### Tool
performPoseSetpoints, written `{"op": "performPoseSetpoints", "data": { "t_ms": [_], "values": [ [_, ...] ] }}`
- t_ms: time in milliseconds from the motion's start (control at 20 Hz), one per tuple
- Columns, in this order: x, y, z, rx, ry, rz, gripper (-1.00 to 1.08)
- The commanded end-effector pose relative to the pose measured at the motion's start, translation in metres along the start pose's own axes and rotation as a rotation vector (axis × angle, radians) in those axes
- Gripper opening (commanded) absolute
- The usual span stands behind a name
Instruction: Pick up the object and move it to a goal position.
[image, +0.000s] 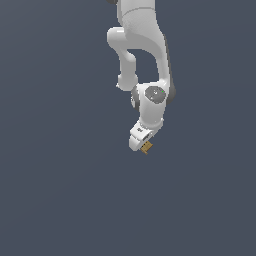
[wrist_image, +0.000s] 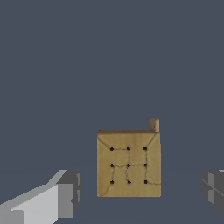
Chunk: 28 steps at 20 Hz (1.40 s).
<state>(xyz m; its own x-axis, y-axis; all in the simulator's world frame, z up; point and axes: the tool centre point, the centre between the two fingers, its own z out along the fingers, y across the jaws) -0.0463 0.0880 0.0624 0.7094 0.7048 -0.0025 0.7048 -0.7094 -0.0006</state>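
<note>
The object (wrist_image: 128, 164) is a small tan-brown square block with a grid of dark dots on its face and a small tab at one corner. In the wrist view it sits between the two grey fingertips (wrist_image: 70, 192) of my gripper (wrist_image: 140, 188), with a clear gap on each side, so the jaws stand open around it without touching. In the exterior view the white gripper (image: 144, 145) points down and towards the exterior view's right, and the object (image: 146, 148) shows as a tiny brown speck at its tip.
The white arm (image: 145, 55) reaches down from the top of the exterior view. Plain dark blue-grey ground (image: 60, 190) fills everything around it, with no other objects or edges in sight.
</note>
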Motion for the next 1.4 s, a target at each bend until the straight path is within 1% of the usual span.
{"op": "performPoseSetpoints", "data": {
  "t_ms": [0,300,750,1000,1050,1350],
  "values": [
    [0.001,-0.002,0.001,-0.001,0.002,-0.016,1.00],
    [0.000,-0.002,0.006,0.000,0.001,-0.011,1.00],
    [0.000,-0.003,0.045,-0.001,0.002,-0.017,1.00],
    [0.001,-0.002,0.052,-0.001,0.002,-0.017,1.00],
    [0.001,-0.002,0.052,-0.001,0.002,-0.017,-1.00],
    [0.001,-0.002,0.052,-0.001,0.002,-0.017,-1.00]
  ]
}}
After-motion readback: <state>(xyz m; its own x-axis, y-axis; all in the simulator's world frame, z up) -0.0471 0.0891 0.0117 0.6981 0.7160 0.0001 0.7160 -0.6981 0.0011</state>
